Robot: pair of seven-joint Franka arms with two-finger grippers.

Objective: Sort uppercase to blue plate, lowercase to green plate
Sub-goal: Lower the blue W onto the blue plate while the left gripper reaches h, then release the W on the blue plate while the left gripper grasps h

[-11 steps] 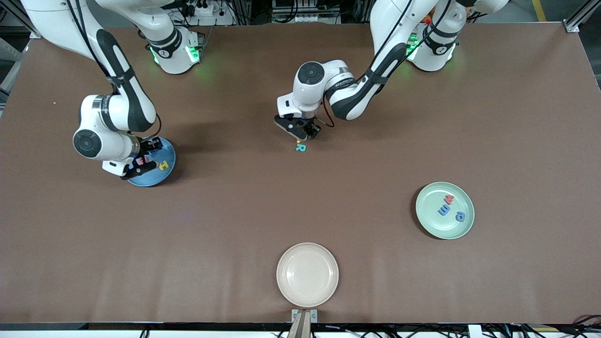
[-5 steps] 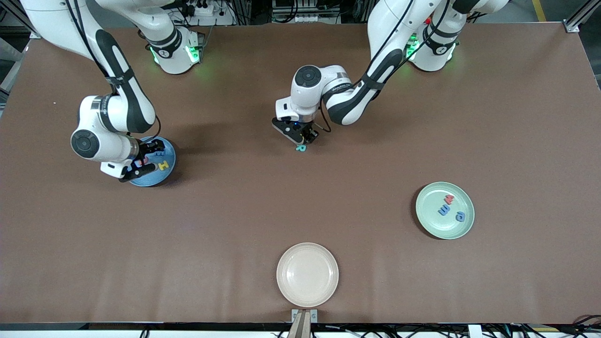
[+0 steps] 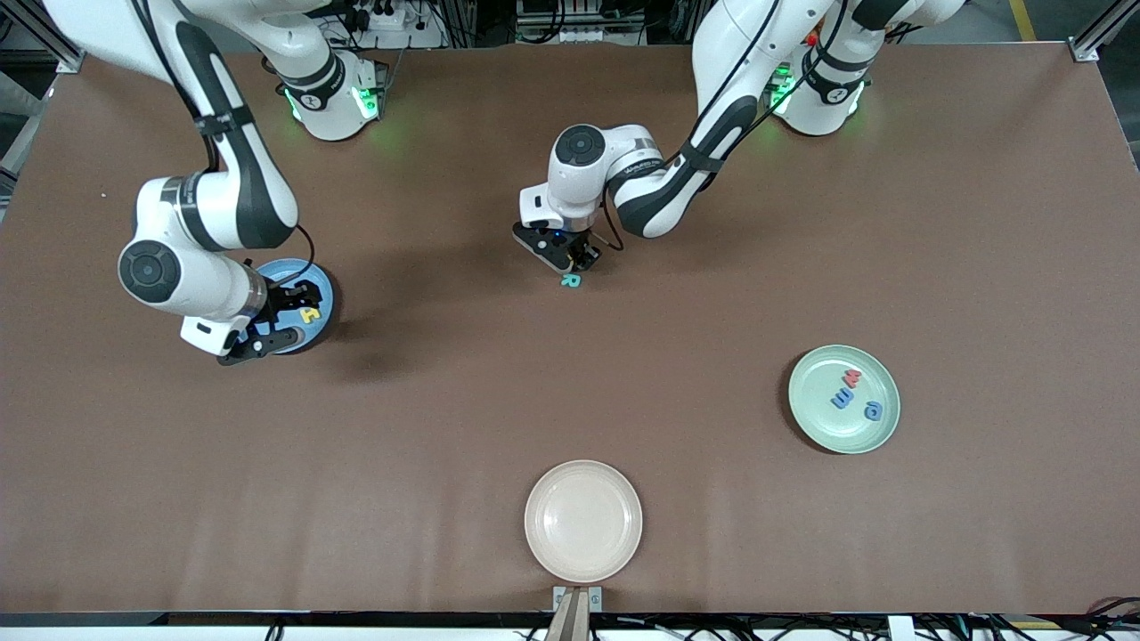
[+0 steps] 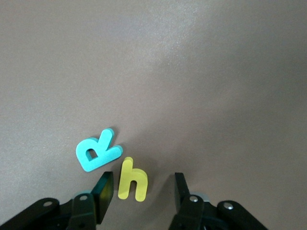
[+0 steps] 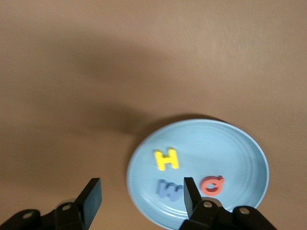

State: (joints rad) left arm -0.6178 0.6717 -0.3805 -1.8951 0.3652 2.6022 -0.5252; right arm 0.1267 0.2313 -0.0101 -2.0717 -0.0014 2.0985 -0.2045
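We see the left claw (image 4: 141,191) part open, straddling the small yellow foam letter h (image 4: 132,178) on the table (image 3: 802,223); the right claw (image 5: 141,196) open, empty, over the round sky-blue plastic plate (image 5: 230,148).

The whole bench (image 3: 570,534) is seen from high across it, facing the bases. Each wrist view looks down closely; the blue plate (image 5: 240,148) is shared with the front view.

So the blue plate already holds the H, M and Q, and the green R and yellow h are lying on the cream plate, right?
Not quite. The R and h lie on the bare table, as the left wrist view shows. The blue plate does hold H, M and Q.
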